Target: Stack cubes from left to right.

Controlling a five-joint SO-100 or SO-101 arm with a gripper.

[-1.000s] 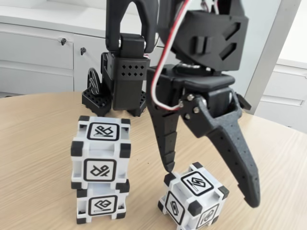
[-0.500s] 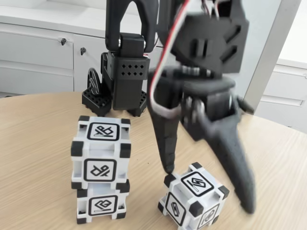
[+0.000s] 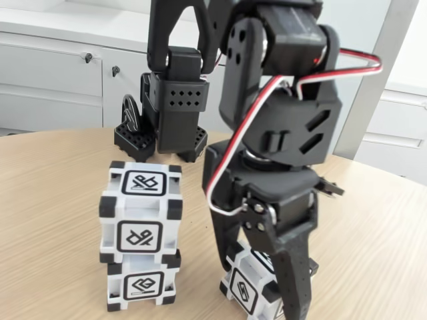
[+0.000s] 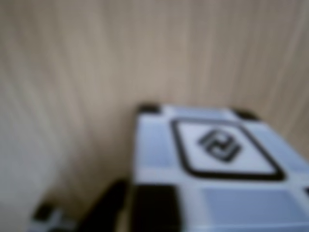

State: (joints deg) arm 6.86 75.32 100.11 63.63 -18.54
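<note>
Two cubes already stand stacked on the left of the bench in the fixed view. The third cube rests on the bench to the right of the stack, near but apart from it. The claw is lowered over this third cube, one finger on each side of it; whether the fingers are pressing on the cube or stand off it cannot be told from these pictures. The wrist view shows the cube's top face close below the camera, blurred.

Step in hand, as judged: grasping the third cube. The next move calls for a firm, centred grip, a lift clear above the stack's top, then square placement on the upper cube.
</note>
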